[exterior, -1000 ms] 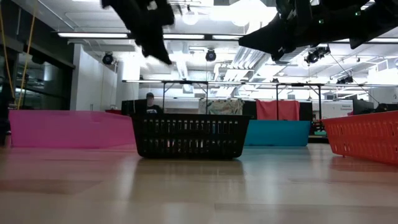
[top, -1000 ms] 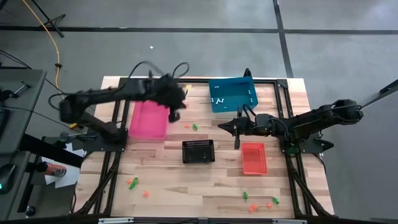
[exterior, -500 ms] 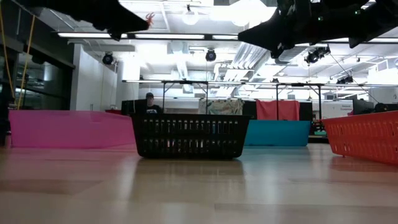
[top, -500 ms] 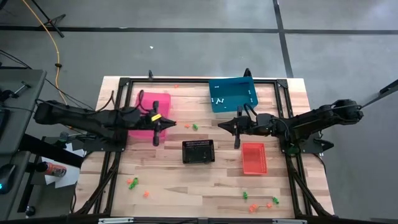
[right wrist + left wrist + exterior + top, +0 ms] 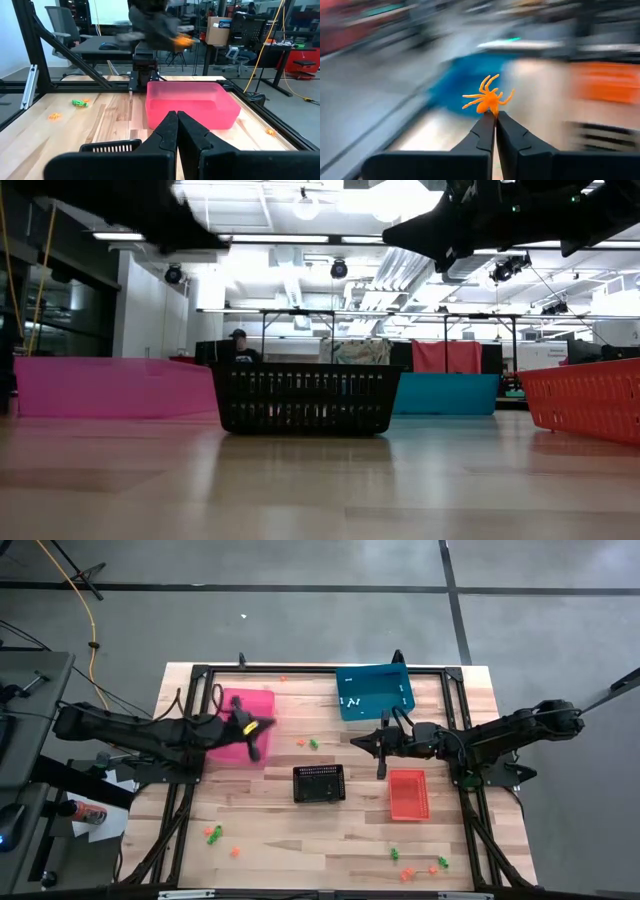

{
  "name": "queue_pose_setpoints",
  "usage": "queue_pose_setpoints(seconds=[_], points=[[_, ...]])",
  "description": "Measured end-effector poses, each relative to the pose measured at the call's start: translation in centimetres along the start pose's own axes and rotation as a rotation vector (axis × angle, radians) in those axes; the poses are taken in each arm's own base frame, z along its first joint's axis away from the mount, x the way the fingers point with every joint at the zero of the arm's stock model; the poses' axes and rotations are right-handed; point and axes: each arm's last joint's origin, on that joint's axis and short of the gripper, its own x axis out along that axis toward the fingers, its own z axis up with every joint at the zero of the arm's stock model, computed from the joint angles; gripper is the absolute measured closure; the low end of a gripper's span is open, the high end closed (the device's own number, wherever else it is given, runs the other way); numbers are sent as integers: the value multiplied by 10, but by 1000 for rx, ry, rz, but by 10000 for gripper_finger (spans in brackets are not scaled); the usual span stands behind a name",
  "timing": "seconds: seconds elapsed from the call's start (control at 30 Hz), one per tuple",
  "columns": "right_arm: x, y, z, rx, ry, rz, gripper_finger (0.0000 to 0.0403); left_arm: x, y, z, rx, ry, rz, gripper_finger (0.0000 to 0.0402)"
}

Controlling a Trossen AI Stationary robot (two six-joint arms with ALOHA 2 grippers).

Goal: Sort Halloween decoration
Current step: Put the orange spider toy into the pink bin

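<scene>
Orange spider [image 5: 488,98] pinched in left tool [image 5: 252,729], seemingly above pink bin's [image 5: 232,747] inner edge.

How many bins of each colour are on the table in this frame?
pink bin: 1
blue bin: 1
black bin: 1
red bin: 1
Total: 4 bins

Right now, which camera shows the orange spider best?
The left wrist view: the orange spider sits big, pinched in the left gripper. The right wrist view shows an orange smear above the pink bin. The other views don't show it clearly.
</scene>
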Motion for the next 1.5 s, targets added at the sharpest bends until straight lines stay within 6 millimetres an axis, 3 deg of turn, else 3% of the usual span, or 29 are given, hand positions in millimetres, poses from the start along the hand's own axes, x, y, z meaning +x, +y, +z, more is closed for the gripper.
queue_pose_setpoints(seconds=[0.1, 0.37, 0.63, 0.93, 1.27, 1.37, 1.5], points=[[0, 0, 0, 0, 0, 0, 402, 3, 16, -11, -49, 95, 279, 401], [0, -1, 1, -6, -9, -4, 402, 9, 59, -56, -335, 512, 418, 401], [1, -8, 1, 3, -15, -33, 402, 17, 72, -83, -457, 807, 341, 401], [1, -8, 1, 22, -14, -36, 402, 27, 70, -96, -415, 926, 308, 364], [1, -8, 1, 30, -12, -36, 402, 25, 71, -83, -386, 899, 286, 272], [1, -8, 1, 30, -11, -36, 402, 24, 73, -62, -371, 879, 261, 254], [1, -8, 1, 29, -11, -36, 402, 22, 73, -20, -403, 767, 125, 244]])
